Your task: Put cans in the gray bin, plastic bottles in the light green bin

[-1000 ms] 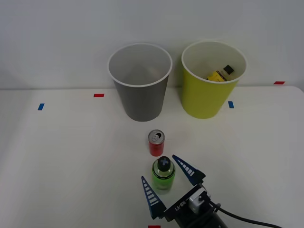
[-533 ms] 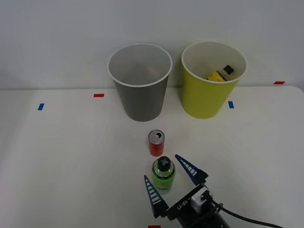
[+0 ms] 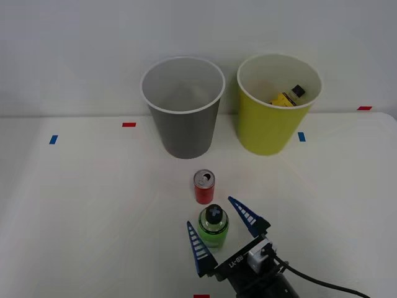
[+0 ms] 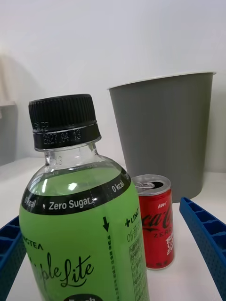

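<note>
Standing upright at the far side of the white surface (image 3: 80, 205): gray bin (image 3: 183, 118) to the left, light green bin (image 3: 276, 115) to the right, near each other but apart. Yellow-labelled bottle (image 3: 286, 96) lying tilted inside the light green bin, black cap toward that bin's far right wall. Gray bin interior showing pale.

Right gripper (image 3: 219, 233) low at the near edge of the surface, jaws spread, one blue ribbed finger on each side of the green bottle (image 3: 213, 226). Contact between fingers and bottle: none; a gap visible on each side in the front view.

Green bottle upright, black cap on, pale label partly readable in the wrist view (image 4: 84, 225). Wrist view also showing both fingers (image 4: 202, 235) at the lower corners, clear of the bottle sides.

Red can (image 3: 204, 186) upright just beyond the bottle, toward the gray bin, apart from both. Silver top with opening facing up. Shorter than the bottle.

Small blue and red tape marks (image 3: 129, 125) scattered on the surface.
</note>
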`<action>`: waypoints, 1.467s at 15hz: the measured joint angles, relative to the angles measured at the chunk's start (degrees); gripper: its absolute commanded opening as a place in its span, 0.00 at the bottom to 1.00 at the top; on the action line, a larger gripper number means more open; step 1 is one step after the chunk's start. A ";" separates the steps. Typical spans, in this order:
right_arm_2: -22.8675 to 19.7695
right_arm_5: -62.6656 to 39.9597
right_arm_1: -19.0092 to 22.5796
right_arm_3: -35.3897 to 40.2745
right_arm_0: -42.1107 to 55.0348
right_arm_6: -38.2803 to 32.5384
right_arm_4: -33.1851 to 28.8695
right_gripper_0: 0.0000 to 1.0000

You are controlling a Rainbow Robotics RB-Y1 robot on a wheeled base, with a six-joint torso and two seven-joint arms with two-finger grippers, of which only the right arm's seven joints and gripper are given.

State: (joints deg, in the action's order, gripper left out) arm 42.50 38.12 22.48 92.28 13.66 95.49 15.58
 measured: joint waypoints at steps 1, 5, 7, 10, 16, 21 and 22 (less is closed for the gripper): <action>0.31 -0.03 0.11 0.00 -0.34 0.17 0.37 1.00; 1.54 -0.13 -0.08 0.00 -0.67 1.42 1.74 1.00; 1.53 -0.14 -0.59 0.00 -0.71 2.68 1.67 0.68; 0.90 -0.10 -1.46 0.00 -0.73 8.86 2.37 0.00; 2.38 0.72 -1.50 0.03 -0.56 19.89 11.06 0.00; 2.99 2.02 -1.25 0.03 0.06 20.03 12.06 0.00; 3.11 2.80 -1.11 0.03 0.38 19.97 12.25 0.00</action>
State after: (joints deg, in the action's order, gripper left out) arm 45.61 40.92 21.37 92.31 14.04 115.46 27.83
